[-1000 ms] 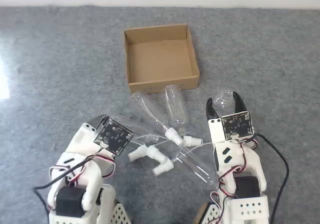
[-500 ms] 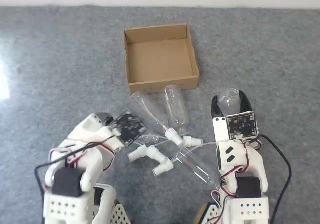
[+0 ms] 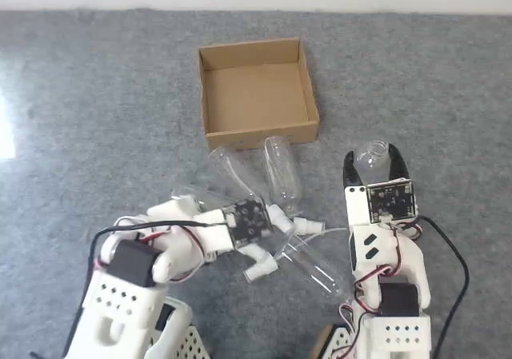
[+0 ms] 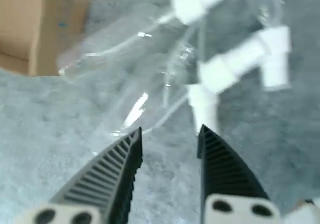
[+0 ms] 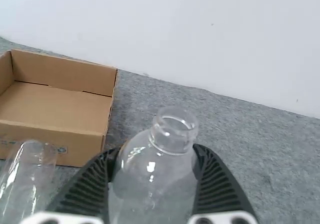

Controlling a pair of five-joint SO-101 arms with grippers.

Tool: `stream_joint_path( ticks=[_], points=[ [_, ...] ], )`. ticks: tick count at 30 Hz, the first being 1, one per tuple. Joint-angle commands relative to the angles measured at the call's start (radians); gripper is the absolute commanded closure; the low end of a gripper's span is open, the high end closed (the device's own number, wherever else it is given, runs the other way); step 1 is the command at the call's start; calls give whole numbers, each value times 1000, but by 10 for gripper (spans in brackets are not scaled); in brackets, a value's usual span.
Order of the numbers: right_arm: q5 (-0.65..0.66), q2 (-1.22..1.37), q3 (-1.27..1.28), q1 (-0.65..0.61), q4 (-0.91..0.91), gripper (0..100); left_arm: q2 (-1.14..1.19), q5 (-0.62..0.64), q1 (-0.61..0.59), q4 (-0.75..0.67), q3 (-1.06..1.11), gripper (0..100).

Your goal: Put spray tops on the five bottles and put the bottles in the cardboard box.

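A clear bottle (image 5: 159,159) with a bare open neck stands upright, and my right gripper (image 5: 155,160) is shut on it. From above, this bottle (image 3: 374,156) is right of the pile, in front of the cardboard box (image 3: 256,91). My left gripper (image 4: 170,130) is open just short of a white spray top (image 4: 202,104), with two more spray tops (image 4: 240,59) beyond it. In the high view the left arm (image 3: 240,219) lies low over the heap of clear bottles (image 3: 282,171) and spray tops (image 3: 260,267).
The cardboard box (image 5: 55,104) has nothing inside and sits behind the pile. One bottle (image 3: 316,267) lies at a slant near the right arm's base. Grey carpet spreads to the left and right of the box. A white wall runs along the back.
The left arm has swung right and lowered toward the spray tops. The right gripper with its bottle has shifted slightly to the right.
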Motion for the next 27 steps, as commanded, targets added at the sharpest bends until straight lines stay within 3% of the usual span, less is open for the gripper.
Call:
stream_joint_path(
  ticks=[1,12,27],
  points=[
    [11,-15,21,10,-25,990,66,-46,84,69,-47,819],
    [11,-15,21,10,-22,990,215,-66,292,58,-54,822],
    [11,-13,21,10,-22,990,324,-64,304,-129,-50,823]
  ],
)
